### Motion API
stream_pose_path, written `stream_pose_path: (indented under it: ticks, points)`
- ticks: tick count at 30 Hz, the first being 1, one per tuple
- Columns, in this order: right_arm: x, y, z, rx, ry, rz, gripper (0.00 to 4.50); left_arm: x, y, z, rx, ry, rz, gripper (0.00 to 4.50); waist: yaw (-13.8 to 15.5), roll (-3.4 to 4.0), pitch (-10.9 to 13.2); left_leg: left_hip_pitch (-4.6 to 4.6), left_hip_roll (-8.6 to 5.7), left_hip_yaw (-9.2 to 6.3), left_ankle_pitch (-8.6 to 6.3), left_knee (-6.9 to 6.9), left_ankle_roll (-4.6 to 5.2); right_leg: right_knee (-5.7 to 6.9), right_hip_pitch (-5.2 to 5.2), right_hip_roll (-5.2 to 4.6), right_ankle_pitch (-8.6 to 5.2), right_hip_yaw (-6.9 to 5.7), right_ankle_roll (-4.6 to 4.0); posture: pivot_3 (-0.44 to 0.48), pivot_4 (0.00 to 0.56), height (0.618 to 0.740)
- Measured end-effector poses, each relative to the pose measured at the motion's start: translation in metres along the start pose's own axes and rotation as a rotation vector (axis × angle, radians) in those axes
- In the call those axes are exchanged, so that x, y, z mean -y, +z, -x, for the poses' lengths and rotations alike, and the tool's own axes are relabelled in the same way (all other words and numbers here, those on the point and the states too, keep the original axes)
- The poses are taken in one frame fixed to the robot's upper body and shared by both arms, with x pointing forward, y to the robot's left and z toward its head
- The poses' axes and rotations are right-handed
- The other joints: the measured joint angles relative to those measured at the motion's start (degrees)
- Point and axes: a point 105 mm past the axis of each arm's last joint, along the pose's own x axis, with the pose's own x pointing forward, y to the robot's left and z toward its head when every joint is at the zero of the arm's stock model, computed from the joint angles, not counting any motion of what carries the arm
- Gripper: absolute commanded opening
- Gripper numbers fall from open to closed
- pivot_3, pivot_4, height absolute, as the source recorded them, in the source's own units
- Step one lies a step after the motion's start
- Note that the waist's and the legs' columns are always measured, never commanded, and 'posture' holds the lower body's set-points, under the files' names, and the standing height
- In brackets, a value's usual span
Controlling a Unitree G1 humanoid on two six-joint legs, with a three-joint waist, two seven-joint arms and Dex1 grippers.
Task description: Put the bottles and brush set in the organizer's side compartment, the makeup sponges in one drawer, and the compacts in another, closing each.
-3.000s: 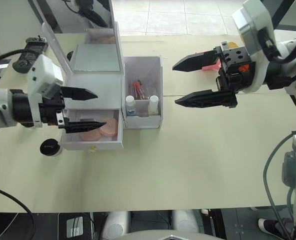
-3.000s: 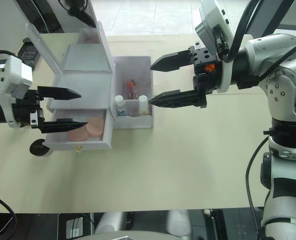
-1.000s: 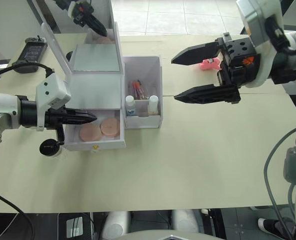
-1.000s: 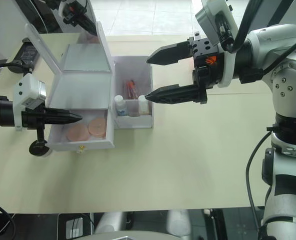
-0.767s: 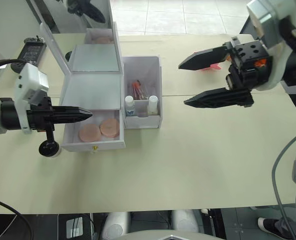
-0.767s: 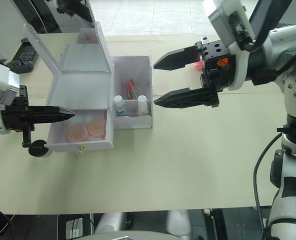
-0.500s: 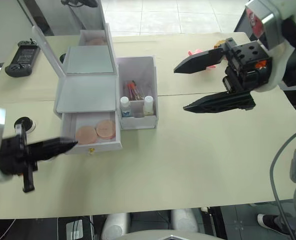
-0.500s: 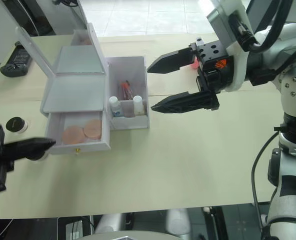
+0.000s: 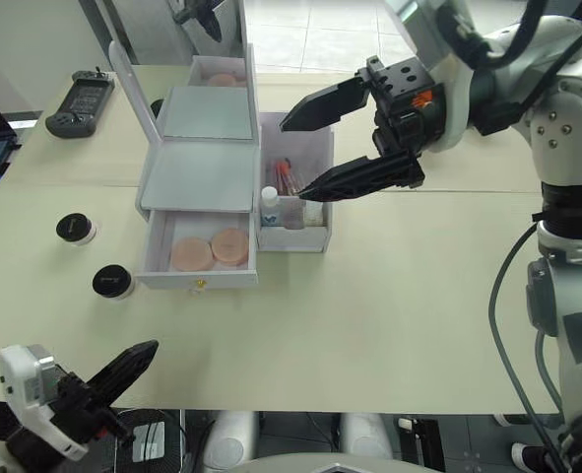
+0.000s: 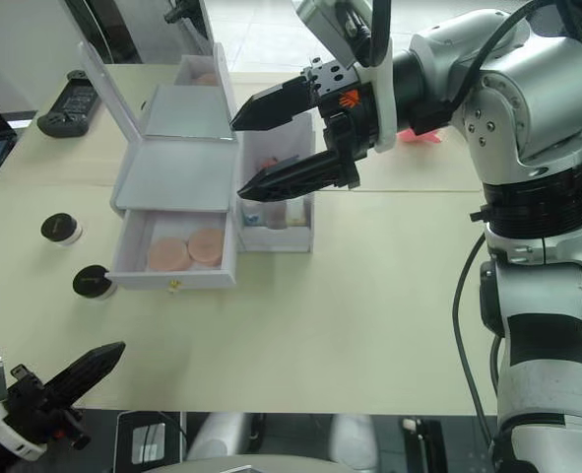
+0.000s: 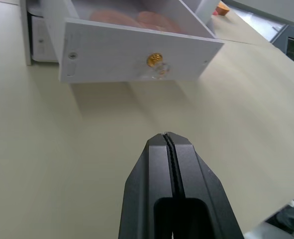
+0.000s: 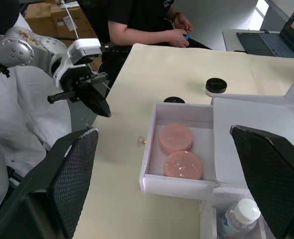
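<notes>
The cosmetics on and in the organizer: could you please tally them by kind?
Pink makeup sponges, in the open drawer: 2
Compacts, black-topped, on the table beside the organizer: 2
Bottles, white-capped, in the side compartment: 2
Brush set, in the side compartment: 1
Total: 7

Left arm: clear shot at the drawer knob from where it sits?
Probably yes. The left gripper, fingers shut, points at the open drawer's gold knob across bare table, with nothing between them.
</notes>
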Motion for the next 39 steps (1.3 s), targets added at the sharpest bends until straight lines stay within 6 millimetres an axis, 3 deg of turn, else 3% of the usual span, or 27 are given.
stream_pose_path:
  ticks: [6,11,17,22,29,39]
  points:
    - [0.002,-0.005,0.007,-0.011,-0.01,-0.012,4.5,-0.009,-0.004,-0.024,0.035,0.042,-0.017,0.01,-0.49,0.01,0.0,0.0,0.0,-0.02,0.01,-0.01,-0.01,0.01,-0.03,0.01,0.0,-0.01,0.0,0.0,0.15,0.74]
    - [-0.001,-0.021,0.009,-0.013,-0.019,-0.034,4.5,-0.027,0.008,-0.052,0.102,0.092,-0.052,0.01,-0.46,-0.02,-0.04,0.0,-0.02,-0.04,0.02,0.01,-0.03,0.05,-0.04,0.02,0.0,-0.01,0.01,0.0,0.15,0.74]
    - [-0.009,-0.017,0.01,-0.021,-0.049,0.012,4.5,-0.03,0.026,-0.081,0.17,0.055,-0.074,0.01,-0.47,-0.04,-0.06,0.01,-0.02,-0.07,0.04,0.02,-0.06,0.04,0.0,0.02,0.01,-0.03,0.01,0.0,0.15,0.74]
    - [-0.013,-0.032,0.011,-0.024,-0.061,-0.028,4.5,-0.037,0.04,-0.093,0.197,0.054,-0.095,0.01,-0.5,-0.05,-0.06,0.0,-0.03,-0.08,0.04,0.02,-0.07,0.04,-0.03,0.02,0.01,-0.03,0.01,0.0,0.15,0.74]
    - [-0.014,-0.029,0.015,-0.016,-0.088,-0.013,4.5,-0.057,0.055,-0.118,0.207,0.074,-0.135,0.01,-0.52,-0.05,-0.06,0.0,-0.04,-0.09,0.06,0.02,-0.09,0.04,0.0,0.02,0.01,-0.04,0.01,0.0,0.15,0.74]
    - [-0.013,-0.029,0.018,-0.019,-0.102,-0.013,4.5,-0.047,0.053,-0.13,0.189,0.013,-0.138,0.01,-0.62,-0.05,-0.06,-0.02,-0.04,-0.09,0.24,0.01,-0.41,0.4,-0.03,0.02,0.01,-0.04,0.02,0.0,0.15,0.74]
